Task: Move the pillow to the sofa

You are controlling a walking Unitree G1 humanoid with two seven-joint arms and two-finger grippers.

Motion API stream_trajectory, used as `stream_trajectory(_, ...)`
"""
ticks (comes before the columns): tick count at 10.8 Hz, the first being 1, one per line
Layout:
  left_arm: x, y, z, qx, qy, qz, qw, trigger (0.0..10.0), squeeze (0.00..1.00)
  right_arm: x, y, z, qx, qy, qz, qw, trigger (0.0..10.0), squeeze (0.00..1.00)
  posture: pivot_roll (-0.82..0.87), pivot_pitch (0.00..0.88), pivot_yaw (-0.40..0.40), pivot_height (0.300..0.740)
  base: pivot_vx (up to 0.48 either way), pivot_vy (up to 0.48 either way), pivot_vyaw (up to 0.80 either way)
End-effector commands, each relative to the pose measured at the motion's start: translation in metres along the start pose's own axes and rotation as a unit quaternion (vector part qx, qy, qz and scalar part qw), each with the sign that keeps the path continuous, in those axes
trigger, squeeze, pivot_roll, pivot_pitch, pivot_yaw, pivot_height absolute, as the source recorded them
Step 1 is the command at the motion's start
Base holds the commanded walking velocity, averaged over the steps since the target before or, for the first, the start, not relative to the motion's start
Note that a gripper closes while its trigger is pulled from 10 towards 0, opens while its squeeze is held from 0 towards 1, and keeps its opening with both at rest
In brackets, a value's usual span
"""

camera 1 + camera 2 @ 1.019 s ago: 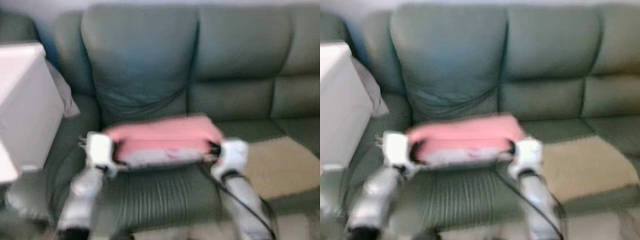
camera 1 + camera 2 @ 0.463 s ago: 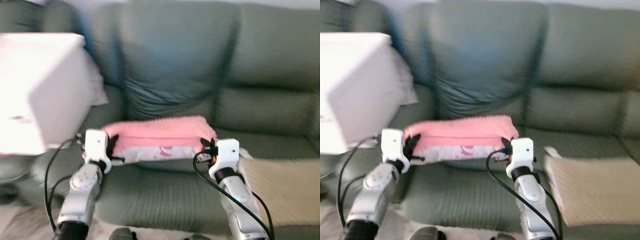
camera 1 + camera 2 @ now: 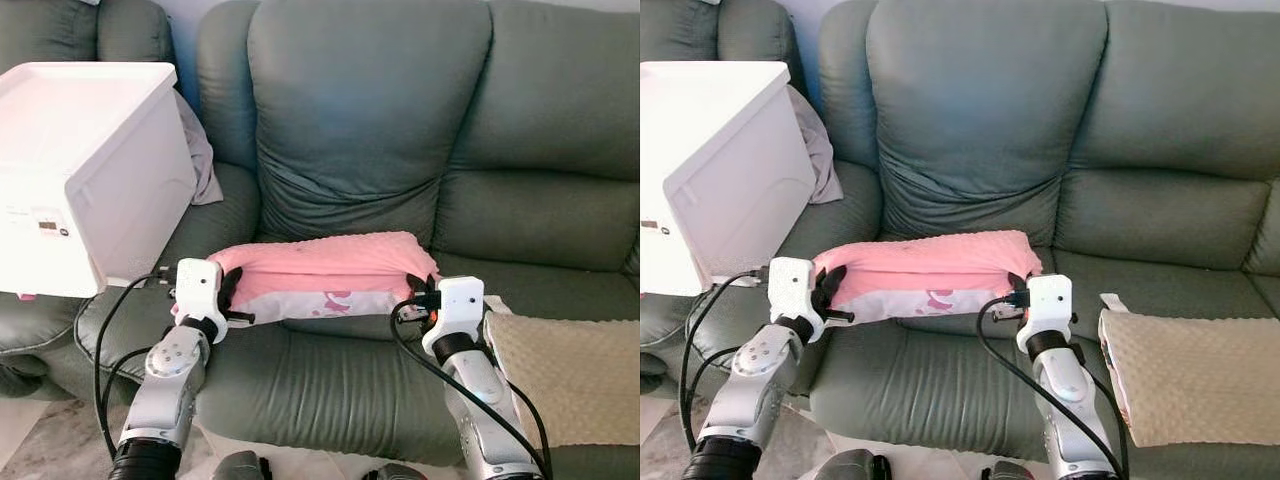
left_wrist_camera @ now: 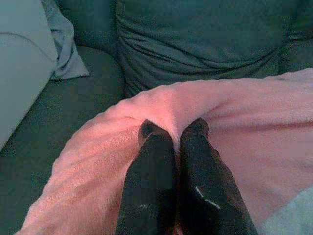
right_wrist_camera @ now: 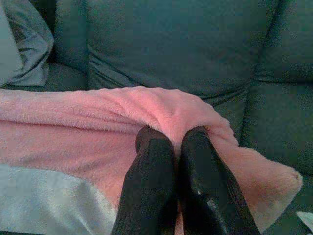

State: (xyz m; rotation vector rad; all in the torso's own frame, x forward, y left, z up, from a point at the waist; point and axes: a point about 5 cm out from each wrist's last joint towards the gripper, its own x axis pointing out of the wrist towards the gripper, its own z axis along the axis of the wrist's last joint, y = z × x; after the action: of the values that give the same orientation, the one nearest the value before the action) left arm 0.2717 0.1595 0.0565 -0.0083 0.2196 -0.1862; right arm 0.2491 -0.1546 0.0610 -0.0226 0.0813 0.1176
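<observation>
A pink fleece pillow [image 3: 325,275] with a pale patterned underside hangs level over the seat of the grey-green sofa [image 3: 370,120], held between my two arms. My left gripper [image 3: 228,293] is shut on the pillow's left end; in the left wrist view the fingers [image 4: 155,161] pinch a fold of pink fleece [image 4: 244,122]. My right gripper [image 3: 415,296] is shut on the right end, and the right wrist view shows its fingers [image 5: 195,161] pressed into the fleece [image 5: 73,132]. The pillow sits in front of the left backrest cushion.
A large white plastic bin [image 3: 85,165] stands on the sofa's left armrest side, with a grey cloth [image 3: 200,160] behind it. A beige textured cushion [image 3: 1195,375] lies on the right seat. Black cables trail from both wrists.
The camera has swung and the picture has sharpened; the sofa and bin shifted right in view. Both grippers keep their hold on the pillow, which stays level in front of the seat.
</observation>
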Motion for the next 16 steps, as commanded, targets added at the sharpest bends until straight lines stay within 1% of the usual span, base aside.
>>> stream_trajectory(1, -0.0003, 0.0112, 0.0039, 0.006, -0.003, 0.028, 1.000, 10.0, 0.00, 0.0006, -0.0143, 0.0046, 0.002, -0.008, -0.038, 0.999, 10.0, 0.00, -0.03, 0.000, -0.001, 0.740, 0.000, 0.000, 0.00)
stream_trajectory(3, 0.0002, 0.0112, 0.0041, 0.006, -0.003, 0.027, 1.000, 10.0, 0.00, -0.0001, -0.0151, 0.0039, 0.003, -0.007, -0.039, 0.999, 10.0, 0.00, -0.03, 0.000, 0.000, 0.711, 0.000, 0.000, 0.00)
stream_trajectory(8, 0.0011, 0.0096, 0.0041, 0.005, -0.003, 0.027, 1.000, 10.0, 0.00, 0.0028, -0.0159, 0.0057, 0.004, -0.011, -0.042, 0.999, 10.0, 0.00, -0.03, 0.000, 0.002, 0.622, 0.000, 0.000, 0.00)
stream_trajectory(10, 0.0022, 0.0064, 0.0074, -0.002, -0.010, 0.014, 1.000, 10.0, 0.00, 0.0036, -0.0164, 0.0060, 0.005, -0.013, -0.045, 0.999, 10.0, 0.00, -0.03, 0.000, 0.005, 0.618, 0.000, 0.000, 0.00)
stream_trajectory(13, 0.0020, 0.0063, 0.0087, -0.003, -0.013, 0.010, 1.000, 10.0, 0.00, 0.0041, -0.0188, 0.0055, 0.005, -0.013, -0.049, 0.999, 10.0, 0.00, -0.03, 0.000, 0.005, 0.618, 0.000, 0.000, 0.00)
stream_trajectory(16, 0.0014, 0.0030, 0.0086, -0.005, -0.014, 0.004, 1.000, 10.0, 0.00, 0.0054, -0.0205, 0.0061, 0.001, -0.014, -0.054, 0.998, 10.0, 0.00, -0.02, 0.000, 0.004, 0.618, 0.000, 0.000, 0.00)
